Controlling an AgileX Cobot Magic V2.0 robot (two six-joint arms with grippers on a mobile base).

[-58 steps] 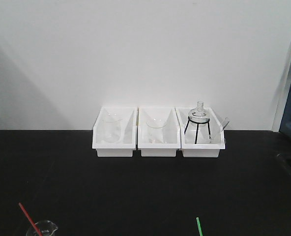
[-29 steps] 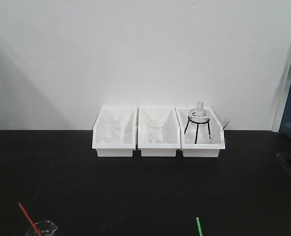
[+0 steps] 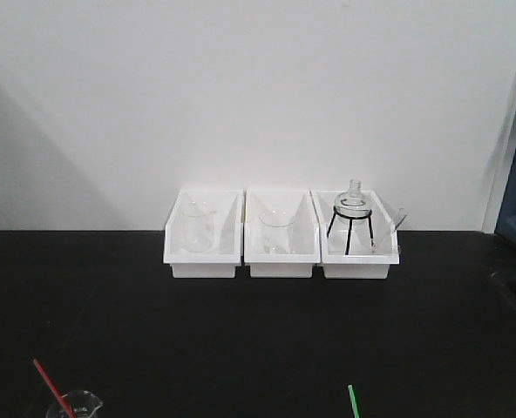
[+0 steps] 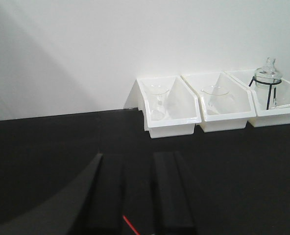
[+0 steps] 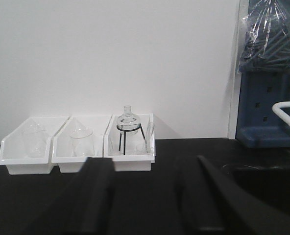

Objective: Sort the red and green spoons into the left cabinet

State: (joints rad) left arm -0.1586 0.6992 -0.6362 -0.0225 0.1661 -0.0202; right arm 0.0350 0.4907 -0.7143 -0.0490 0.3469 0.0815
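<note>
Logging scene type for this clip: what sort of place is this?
Most likely a laboratory bench: a black benchtop, three white bins holding clear glass beakers and a flask on a black tripod stand, plus a white tap at the right.

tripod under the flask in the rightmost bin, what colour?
Black tripod; clearest in the exterior front-facing view.
</note>
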